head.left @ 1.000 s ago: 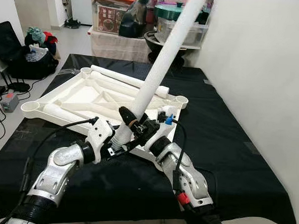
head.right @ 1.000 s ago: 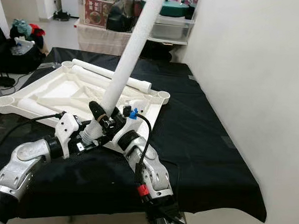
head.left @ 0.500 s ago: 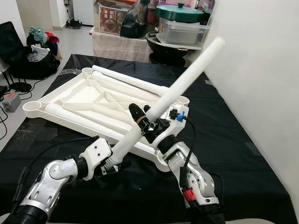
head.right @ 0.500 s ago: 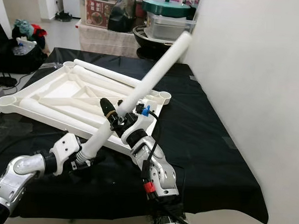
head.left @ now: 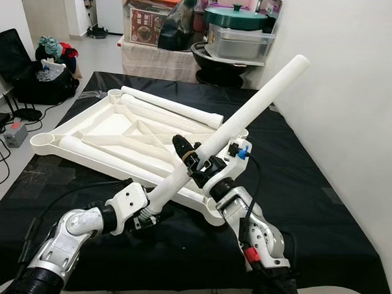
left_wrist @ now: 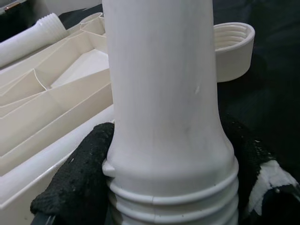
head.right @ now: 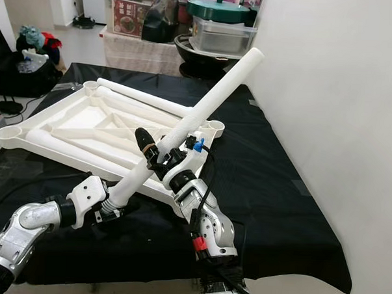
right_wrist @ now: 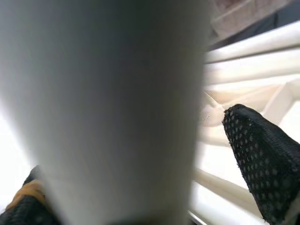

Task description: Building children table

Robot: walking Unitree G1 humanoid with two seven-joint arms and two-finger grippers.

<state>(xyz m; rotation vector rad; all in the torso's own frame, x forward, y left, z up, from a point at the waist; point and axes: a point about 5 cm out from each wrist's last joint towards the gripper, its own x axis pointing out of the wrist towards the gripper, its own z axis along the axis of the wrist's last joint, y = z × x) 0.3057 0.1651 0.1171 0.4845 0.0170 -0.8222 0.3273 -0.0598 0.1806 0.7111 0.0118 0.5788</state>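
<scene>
The left gripper (head.left: pixel 151 213), low and left of centre in the left eye view, has its two black fingers (left_wrist: pixel 77 180) pinched on the threaded lower end of the white table leg (head.left: pixel 239 123). The right gripper (head.left: pixel 194 158), at frame centre, is open around the same leg partway up its shaft, one finger (right_wrist: pixel 262 154) on each side. The leg runs diagonally from the lower left to the upper right of the frame, its free end raised in front of the pale wall. Behind both grippers, the upturned white tabletop (head.left: pixel 109 127) lies on the black cloth (head.left: pixel 298 190) in the centre-left of the frame, with threaded sockets at its corners. Three further white legs (head.left: pixel 168 105) lie along the tabletop. Storage boxes (head.left: pixel 146 18) occupy the top centre.
</scene>
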